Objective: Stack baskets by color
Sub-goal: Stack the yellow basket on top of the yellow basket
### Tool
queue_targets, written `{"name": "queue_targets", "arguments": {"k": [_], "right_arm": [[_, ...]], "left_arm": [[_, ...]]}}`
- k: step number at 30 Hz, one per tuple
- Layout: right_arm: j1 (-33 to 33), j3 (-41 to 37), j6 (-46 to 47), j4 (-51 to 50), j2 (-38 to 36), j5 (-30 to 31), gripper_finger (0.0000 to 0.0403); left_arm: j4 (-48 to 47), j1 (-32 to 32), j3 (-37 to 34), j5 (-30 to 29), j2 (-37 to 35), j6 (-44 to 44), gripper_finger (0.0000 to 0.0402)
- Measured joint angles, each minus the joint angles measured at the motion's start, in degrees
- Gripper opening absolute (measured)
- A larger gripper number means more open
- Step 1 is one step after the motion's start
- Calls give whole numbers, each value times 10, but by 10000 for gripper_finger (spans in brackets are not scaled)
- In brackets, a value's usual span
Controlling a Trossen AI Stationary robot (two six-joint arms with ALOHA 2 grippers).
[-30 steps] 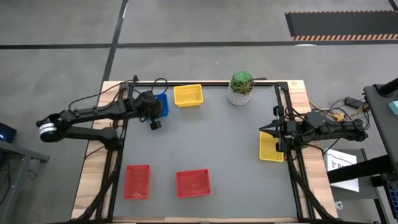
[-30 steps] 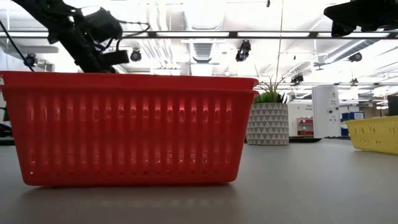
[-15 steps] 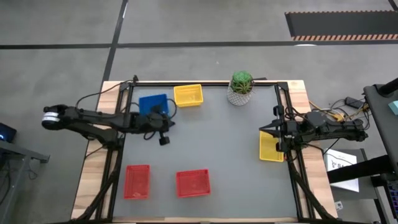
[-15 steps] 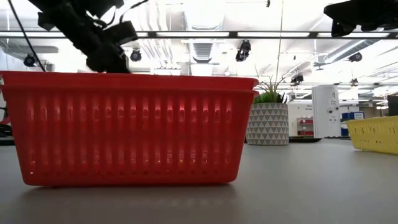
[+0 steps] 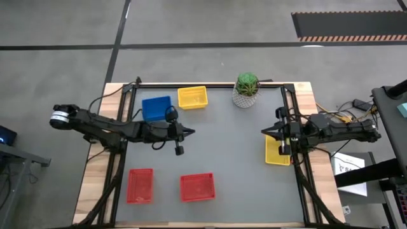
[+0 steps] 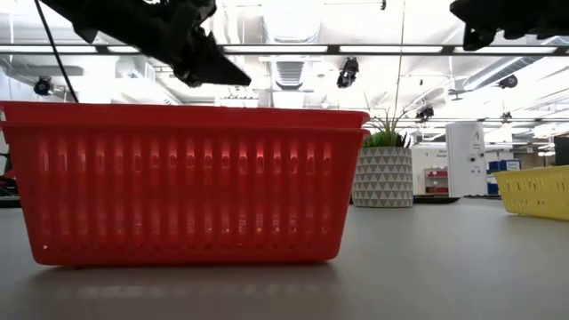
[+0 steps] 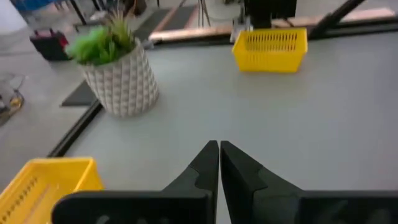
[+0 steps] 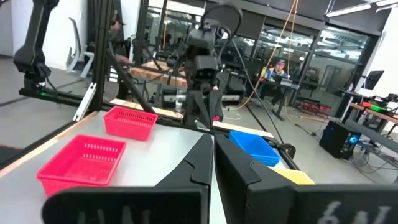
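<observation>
Left gripper (image 5: 189,133), my working one, is closed and empty above mid-table; right gripper (image 5: 264,133), closed too, hangs over the right-edge yellow basket (image 5: 276,151).

A grey table (image 5: 222,146) with wooden side edges carries five basket spots and a plant. A blue basket (image 5: 156,107) and a yellow basket (image 5: 192,97) sit side by side near the far edge, with the potted plant (image 5: 246,90) further along. Another yellow basket (image 5: 276,151) lies at the right edge. Two red baskets (image 5: 140,185) (image 5: 197,187) rest near the front.
</observation>
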Motion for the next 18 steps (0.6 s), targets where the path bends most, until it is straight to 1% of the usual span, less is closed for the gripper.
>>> {"name": "queue_targets", "arguments": {"k": [4, 6, 9, 15, 18], "right_arm": [[0, 0, 8, 47, 54, 0, 9], [0, 0, 30, 67, 75, 0, 9], [0, 0, 68, 84, 98, 0, 9], [0, 0, 174, 82, 141, 0, 9], [0, 0, 251, 81, 160, 0, 9]], "left_arm": [[44, 0, 3, 0, 5, 34, 0], [73, 0, 1, 0, 5, 51, 0], [87, 0, 0, 0, 5, 59, 0], [111, 1, 1, 0, 5, 59, 0], [120, 1, 0, 0, 5, 62, 0]]}}
